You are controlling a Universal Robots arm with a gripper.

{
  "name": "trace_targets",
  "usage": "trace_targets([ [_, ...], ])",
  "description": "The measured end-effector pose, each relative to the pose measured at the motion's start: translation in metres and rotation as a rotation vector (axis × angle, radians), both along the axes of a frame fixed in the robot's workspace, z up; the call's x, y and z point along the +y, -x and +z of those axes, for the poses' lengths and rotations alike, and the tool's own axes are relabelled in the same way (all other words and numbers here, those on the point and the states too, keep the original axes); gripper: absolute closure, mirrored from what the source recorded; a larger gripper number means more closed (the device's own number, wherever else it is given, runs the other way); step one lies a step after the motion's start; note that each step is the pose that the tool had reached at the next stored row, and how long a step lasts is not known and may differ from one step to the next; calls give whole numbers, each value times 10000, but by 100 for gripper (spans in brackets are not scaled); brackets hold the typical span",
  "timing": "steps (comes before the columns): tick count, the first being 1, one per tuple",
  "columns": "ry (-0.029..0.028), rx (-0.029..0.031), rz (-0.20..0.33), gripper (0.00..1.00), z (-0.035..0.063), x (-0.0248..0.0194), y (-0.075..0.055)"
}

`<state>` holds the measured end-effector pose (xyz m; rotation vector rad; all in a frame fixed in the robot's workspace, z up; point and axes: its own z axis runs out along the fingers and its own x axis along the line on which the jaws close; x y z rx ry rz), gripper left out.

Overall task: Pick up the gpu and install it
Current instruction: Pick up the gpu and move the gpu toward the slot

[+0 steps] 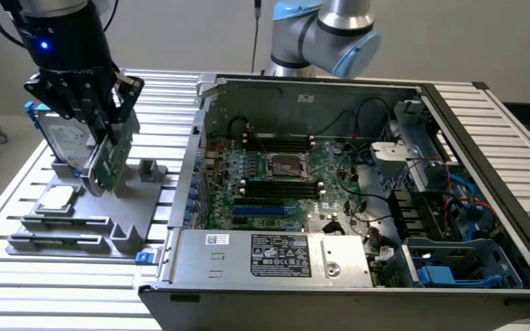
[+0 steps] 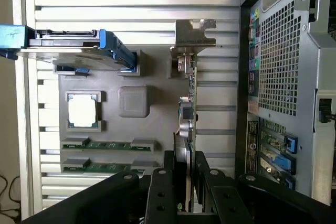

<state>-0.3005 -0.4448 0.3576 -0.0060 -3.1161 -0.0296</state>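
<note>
robot arm's claw (image 1: 108,129) is clenched on the gpu (image 1: 110,164), its fingers (image 2: 161,182) on either face of the thin card. the card hangs upright, green board face toward the exterior view's right. it is over the grey parts holder (image 1: 122,238) on the slatted table (image 1: 35,283), to the exterior view's left of the open pc case (image 1: 339,307). can't tell if its lower edge is fully free of the holder. just beside it stands a hard drive w/ blue frame (image 1: 63,138). a cpu chip (image 2: 83,111) and two ram sticks (image 2: 107,144) lie in the holder nearby. the wrist view sees the card edge-on, w/ its silver bracket (image 2: 194,32) at the far end.

risks, as judged:
- the claw seems to pinch only the upper edge of a long thin card. it may tilt or slip in the grip, esp. if the lower edge drags on the holder.
- a tilted card would line up badly w/ the motherboard (image 1: 275,172) slot, poss. jamming or scraping its contacts.
- the bracket sticks out and could snag the hard drive or the case side wall (image 1: 201,138).
- black cables (image 1: 366,114) inside the case could also catch it.
</note>
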Motion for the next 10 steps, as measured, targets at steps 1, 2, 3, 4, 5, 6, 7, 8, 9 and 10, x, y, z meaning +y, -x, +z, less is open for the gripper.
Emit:
trace_targets([
  [1,1,41,0,74,36,-2,-11],
  [2,0,80,1,74,71,-3,-25],
  [3,0,121,1,74,109,-4,-43],
  [4,1,161,0,74,147,-5,-63],
  [5,0,207,0,74,186,-7,-90],
  [6,0,248,0,74,222,-8,-119],
  [7,0,287,-1,74,256,-8,-154],
  [8,-4,317,0,74,286,-9,-197],
  [9,-6,345,1,74,318,-10,-242],
  [10,-10,363,0,74,347,-10,-286],
])
